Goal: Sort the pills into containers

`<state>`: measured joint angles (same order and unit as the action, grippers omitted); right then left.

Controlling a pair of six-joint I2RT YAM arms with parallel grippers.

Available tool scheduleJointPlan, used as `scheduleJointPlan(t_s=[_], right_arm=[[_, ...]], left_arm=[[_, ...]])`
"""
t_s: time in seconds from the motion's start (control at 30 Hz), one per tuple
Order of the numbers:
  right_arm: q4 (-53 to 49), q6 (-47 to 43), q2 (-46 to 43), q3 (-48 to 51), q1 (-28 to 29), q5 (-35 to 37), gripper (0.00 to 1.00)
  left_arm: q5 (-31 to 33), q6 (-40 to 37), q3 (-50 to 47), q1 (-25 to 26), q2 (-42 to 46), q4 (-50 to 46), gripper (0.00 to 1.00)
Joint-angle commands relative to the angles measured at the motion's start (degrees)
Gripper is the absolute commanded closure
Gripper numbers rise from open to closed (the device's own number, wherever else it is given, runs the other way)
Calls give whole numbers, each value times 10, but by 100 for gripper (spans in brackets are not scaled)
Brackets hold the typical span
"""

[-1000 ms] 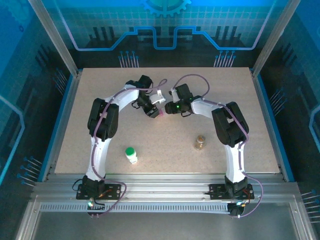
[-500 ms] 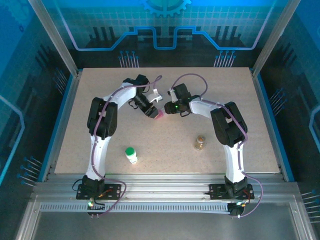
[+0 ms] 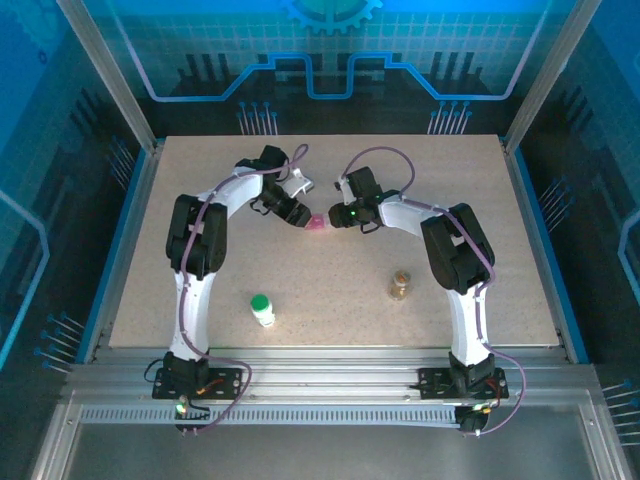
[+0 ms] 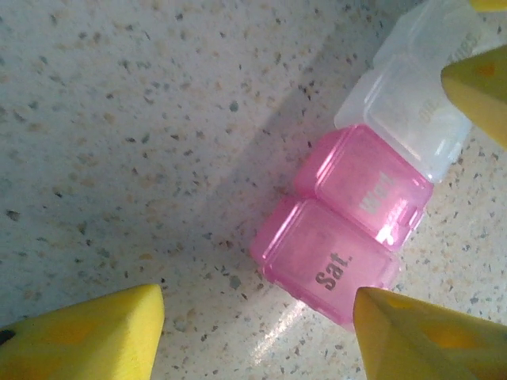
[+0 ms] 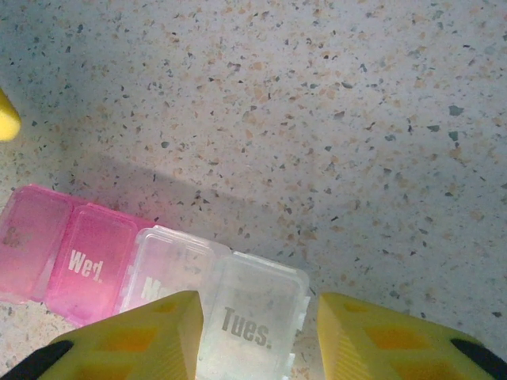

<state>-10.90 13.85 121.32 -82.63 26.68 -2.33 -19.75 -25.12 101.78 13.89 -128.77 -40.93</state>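
Both arms meet just toward 12 o'clock from the middle of the speckled beige tabletop [image 3: 450, 180]. Between them lies the strip-shaped plastic pill organizer [image 3: 316, 224], with pink cells at one end and clear cells at the other.

On the left wrist camera, the left gripper [image 4: 255, 336] hangs over the strip with its yellow fingers [image 4: 79, 340] spread wide, one at 7 o'clock of the frame and one at 5 o'clock. The pink cell marked "Sat." sits just beside the 5 o'clock finger, and nothing is clamped. From there the strip runs up toward 1 o'clock: "Sat.", then "Wed.", then the clear cells.

Over to the right wrist camera: the right gripper [image 5: 257, 336] has its jaws apart too, straddling the clear cell marked "Tues." at 6 o'clock. One yellow pad overlaps the neighbouring clear cell. The other stands just off the lid's edge, with bare table showing between them.

From above, the white cylindrical bottle with a green cap [image 3: 262, 309] stands upright at 7 o'clock of the table, well apart from the grippers. The translucent amber bottle with a tan cap [image 3: 401, 285] stands upright at 5 o'clock.
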Motion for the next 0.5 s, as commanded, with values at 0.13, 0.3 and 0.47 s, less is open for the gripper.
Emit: scheduleJointPlan(t_s=[0.13, 0.3, 0.47], right_arm=[[-90, -18, 47, 12, 3, 33, 56], [-100, -26, 53, 1, 2, 28, 56], [-101, -28, 53, -4, 2, 20, 56]], left_arm=[[-47, -56, -50, 13, 67, 65, 28], [-42, -167, -142, 22, 110, 125, 24], [-7, -193, -161, 28, 112, 148, 14]])
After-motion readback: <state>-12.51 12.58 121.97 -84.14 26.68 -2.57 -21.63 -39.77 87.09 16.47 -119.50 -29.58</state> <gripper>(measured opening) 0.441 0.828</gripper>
